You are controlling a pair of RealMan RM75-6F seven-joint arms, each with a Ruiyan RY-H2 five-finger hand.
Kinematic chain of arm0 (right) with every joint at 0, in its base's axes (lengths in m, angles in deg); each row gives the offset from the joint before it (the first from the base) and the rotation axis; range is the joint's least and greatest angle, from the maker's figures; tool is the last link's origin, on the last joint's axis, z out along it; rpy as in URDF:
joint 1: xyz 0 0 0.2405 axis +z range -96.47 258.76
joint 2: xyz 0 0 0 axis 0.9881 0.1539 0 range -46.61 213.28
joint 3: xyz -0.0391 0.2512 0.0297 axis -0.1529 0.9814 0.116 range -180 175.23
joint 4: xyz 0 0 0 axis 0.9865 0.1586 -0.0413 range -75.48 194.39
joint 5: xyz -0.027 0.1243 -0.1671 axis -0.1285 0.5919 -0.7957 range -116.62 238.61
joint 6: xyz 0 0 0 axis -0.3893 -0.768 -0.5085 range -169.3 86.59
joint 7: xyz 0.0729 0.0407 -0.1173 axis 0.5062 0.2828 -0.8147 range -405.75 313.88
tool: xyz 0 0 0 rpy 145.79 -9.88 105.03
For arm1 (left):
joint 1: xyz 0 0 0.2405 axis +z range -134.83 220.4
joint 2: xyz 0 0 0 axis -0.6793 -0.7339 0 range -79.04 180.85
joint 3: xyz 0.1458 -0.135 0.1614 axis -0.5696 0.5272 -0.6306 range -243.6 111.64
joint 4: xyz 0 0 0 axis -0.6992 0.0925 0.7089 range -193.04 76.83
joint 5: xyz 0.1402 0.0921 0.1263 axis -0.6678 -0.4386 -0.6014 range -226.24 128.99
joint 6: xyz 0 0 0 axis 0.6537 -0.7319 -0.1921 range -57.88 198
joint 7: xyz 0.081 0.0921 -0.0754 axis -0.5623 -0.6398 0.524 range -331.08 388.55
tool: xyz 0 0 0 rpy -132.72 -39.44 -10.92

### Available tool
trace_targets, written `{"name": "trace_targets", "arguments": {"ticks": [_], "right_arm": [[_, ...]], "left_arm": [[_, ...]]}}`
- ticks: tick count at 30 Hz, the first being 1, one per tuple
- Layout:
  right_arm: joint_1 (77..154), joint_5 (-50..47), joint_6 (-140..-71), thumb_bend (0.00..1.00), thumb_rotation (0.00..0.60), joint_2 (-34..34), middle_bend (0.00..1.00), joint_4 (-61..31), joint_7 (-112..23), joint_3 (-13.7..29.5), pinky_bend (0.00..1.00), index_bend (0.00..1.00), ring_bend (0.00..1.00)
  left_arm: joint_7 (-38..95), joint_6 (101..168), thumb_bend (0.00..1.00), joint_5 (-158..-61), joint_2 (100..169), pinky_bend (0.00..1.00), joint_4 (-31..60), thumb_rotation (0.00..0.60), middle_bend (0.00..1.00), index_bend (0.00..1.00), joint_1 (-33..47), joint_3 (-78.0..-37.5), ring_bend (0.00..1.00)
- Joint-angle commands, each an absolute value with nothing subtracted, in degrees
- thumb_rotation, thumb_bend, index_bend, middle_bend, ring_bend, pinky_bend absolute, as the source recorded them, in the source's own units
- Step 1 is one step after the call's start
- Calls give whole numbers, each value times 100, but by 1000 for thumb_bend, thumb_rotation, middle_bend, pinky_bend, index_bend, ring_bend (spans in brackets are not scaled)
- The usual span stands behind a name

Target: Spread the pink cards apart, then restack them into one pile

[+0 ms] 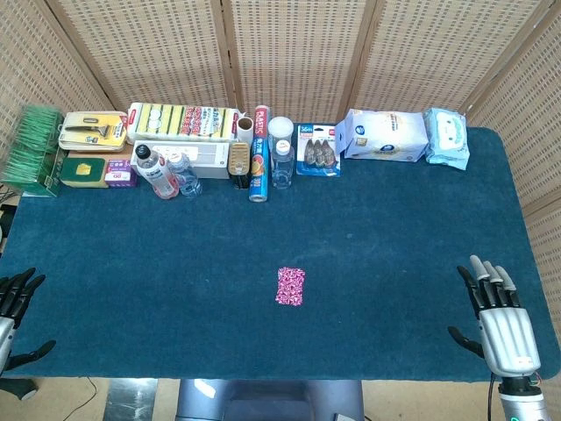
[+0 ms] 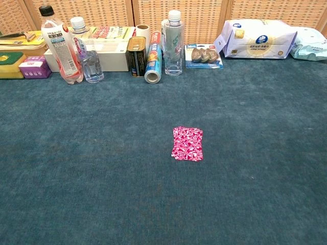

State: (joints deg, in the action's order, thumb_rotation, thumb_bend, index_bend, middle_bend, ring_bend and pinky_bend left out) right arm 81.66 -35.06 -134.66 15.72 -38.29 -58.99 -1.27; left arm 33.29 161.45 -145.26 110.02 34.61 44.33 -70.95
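Cards: we see the pink cards point(image 1: 290, 286) lying in one neat pile on the blue table cloth point(image 1: 394, 228), near the middle of the table and a little toward the front edge.
Left hand: our left hand point(image 1: 16, 303) hovers at the near left table edge, dark fingers spread apart, holding nothing, well apart from the pile.
Right hand: our right hand point(image 1: 500, 316) hovers at the near right edge, fingers straight and fanned, nothing in it.
Back row: bottles point(image 2: 64, 46), a can point(image 2: 136, 56), a foil roll point(image 2: 153, 64) and wipes packs point(image 2: 258, 38) line the far side.
Chest view: neither hand shows here.
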Motion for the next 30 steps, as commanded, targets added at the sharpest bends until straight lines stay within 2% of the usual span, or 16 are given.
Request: {"name": "trace_targets", "arguments": {"ticks": [1, 5, 8, 11, 15, 19, 25, 30], "right_arm": [[8138, -3511, -13493, 5, 600, 1566, 0, -3816, -5887, -134, 41, 60, 0], [8157, -3483, -13416, 3, 600, 1616, 4, -3865, -5857, -141, 17, 80, 0], [8214, -3564, -13441, 0, 600, 1552, 50, -3723, -5628, -98, 0, 138, 0], [8369, -3689, -13262, 0, 600, 1467, 85, -3534, -5108, -146, 0, 148, 0], [8993, -3874, -12089, 0, 600, 1878, 109, -4063, -4503, -398, 0, 150, 0], [9530, -3804, -11180, 0, 600, 2127, 118, -4627, -4207, -428, 0, 150, 0], [10258, -3292, -10019, 0, 600, 2163, 145, -5318, -4143, -226, 0, 109, 0], [10669, -2707, -9499, 0, 600, 1920, 175, -5610, -4728, 48, 0, 92, 0]], "left_arm": [[3373, 16139, 45, -14535, 10982, 20, 3457, 600, 0, 0, 4425, -7100, 0], [3353, 16083, 47, -14543, 10966, 20, 3479, 600, 0, 0, 4399, -7110, 0], [3394, 16103, 47, -14575, 10948, 20, 3501, 600, 0, 0, 4405, -7126, 0], [3489, 16229, 48, -14668, 10945, 20, 3444, 600, 0, 0, 4447, -7147, 0], [3587, 16261, 47, -14720, 10937, 20, 3391, 600, 0, 0, 4451, -7168, 0], [3679, 16274, 48, -14712, 10914, 20, 3370, 600, 0, 0, 4448, -7163, 0], [3778, 16197, 47, -14661, 10881, 20, 3367, 600, 0, 0, 4405, -7150, 0], [3818, 16124, 48, -14655, 10854, 20, 3369, 600, 0, 0, 4363, -7154, 0]]}}
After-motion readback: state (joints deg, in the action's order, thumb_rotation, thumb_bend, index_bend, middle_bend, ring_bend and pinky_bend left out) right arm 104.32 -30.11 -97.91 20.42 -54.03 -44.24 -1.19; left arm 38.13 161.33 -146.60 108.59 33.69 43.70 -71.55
